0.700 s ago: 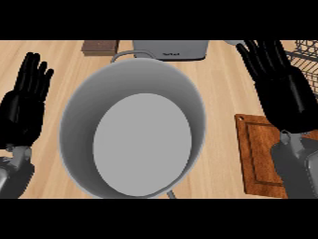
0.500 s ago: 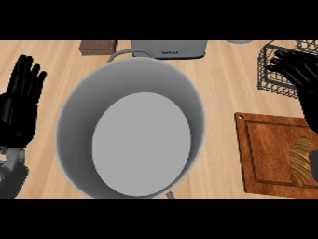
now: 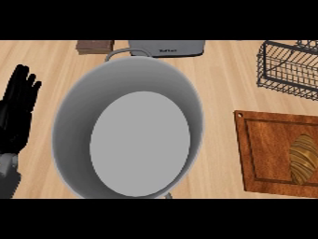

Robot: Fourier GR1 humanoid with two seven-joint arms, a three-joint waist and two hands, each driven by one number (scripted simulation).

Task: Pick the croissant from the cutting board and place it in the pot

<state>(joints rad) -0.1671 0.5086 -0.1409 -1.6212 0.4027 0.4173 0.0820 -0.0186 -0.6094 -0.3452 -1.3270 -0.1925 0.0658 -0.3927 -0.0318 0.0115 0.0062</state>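
A golden-brown croissant [image 3: 304, 158] lies on the wooden cutting board [image 3: 268, 154] at the right, near the board's right side. A large grey pot [image 3: 75, 121] fills the middle of the view, its inside bare. My left hand [image 3: 11, 114] rests open at the left edge, fingers up, beside the pot's left wall. My right hand does not show in this view.
A black wire basket [image 3: 299, 72] stands at the back right, beyond the cutting board. A grey appliance [image 3: 168, 47] sits behind the pot, and a small brown block [image 3: 94, 45] lies to its left.
My right hand has moved off to the right and out of view, uncovering the cutting board and the croissant. The left hand has shifted slightly left.
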